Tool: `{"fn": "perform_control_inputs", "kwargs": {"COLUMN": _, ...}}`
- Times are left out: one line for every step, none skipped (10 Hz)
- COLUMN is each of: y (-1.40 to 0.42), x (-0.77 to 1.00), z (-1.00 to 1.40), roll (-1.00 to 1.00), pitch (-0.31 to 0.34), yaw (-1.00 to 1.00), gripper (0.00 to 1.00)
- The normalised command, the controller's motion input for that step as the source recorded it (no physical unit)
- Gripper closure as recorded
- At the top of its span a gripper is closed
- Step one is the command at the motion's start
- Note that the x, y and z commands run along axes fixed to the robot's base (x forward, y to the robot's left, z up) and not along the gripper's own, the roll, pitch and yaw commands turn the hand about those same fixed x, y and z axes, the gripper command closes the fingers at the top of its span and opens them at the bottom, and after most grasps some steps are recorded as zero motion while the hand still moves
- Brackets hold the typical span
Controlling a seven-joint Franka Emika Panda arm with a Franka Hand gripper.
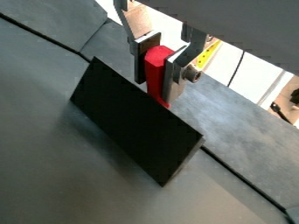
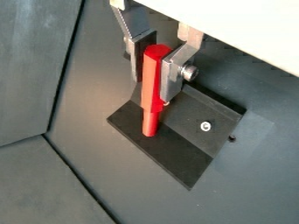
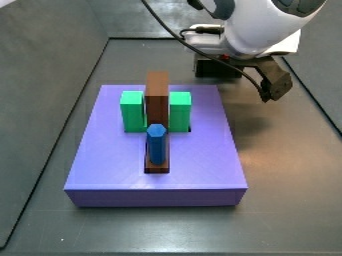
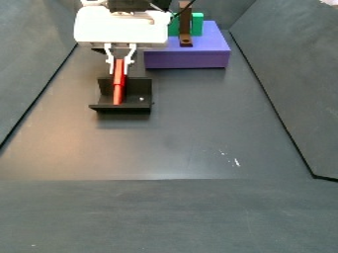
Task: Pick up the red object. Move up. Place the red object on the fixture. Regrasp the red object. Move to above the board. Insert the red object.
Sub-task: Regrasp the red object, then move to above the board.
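The board (image 3: 156, 150) lies on the dark floor and carries two green blocks (image 3: 132, 110), with a tall brown block (image 3: 158, 98) between them and a blue peg (image 3: 156, 143) standing in front of it. Behind the board, the white arm (image 3: 261, 22) hangs over the fixture (image 3: 214, 68), which is mostly visible. The gripper (image 3: 274, 82) is white with metal fingers.

fixture (image 3: 218, 68) mostly in view below tool (image 3: 254, 78)
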Motion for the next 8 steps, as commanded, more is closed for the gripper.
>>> {"fn": "perform_control_inputs", "kwargs": {"y": 0.00, "x": 0.00, "z": 0.00, "roll": 0.00, "pitch": 0.000, "yaw": 0.00, "gripper": 1.00}}
{"fn": "perform_control_inputs", "kwargs": {"y": 0.00, "x": 0.00, "z": 0.00, "roll": 0.00, "pitch": 0.000, "yaw": 0.00, "gripper": 1.00}}
{"fn": "perform_control_inputs", "kwargs": {"y": 0.00, "x": 0.00, "z": 0.00, "roll": 0.00, "pitch": 0.000, "yaw": 0.00, "gripper": 1.00}}
{"fn": "perform_control_inputs", "kwargs": {"y": 0.00, "x": 0.00, "z": 0.00, "roll": 0.00, "pitch": 0.000, "yaw": 0.00, "gripper": 1.00}}
{"fn": "perform_control_inputs", "kwargs": {"y": 0.00, "x": 0.00, "z": 0.00, "roll": 0.00, "pitch": 0.000, "yaw": 0.00, "gripper": 1.00}}
{"fn": "perform_control_inputs", "kwargs": {"y": 0.00, "x": 0.00, "z": 1.40, "roll": 0.00, "pitch": 0.000, "yaw": 0.00, "gripper": 1.00}}
{"fn": "perform_control_inputs", "kwargs": {"y": -0.01, "x": 0.00, "z": 1.40, "roll": 0.02, "pitch": -0.027, "yaw": 0.01, "gripper": 1.00}}
{"fn": "perform_control_inputs", "kwargs": {"y": -0.02, "x": -0.02, "z": 1.40, "roll": -0.02, "pitch": -0.031, "yaw": 0.00, "gripper": 1.00}}
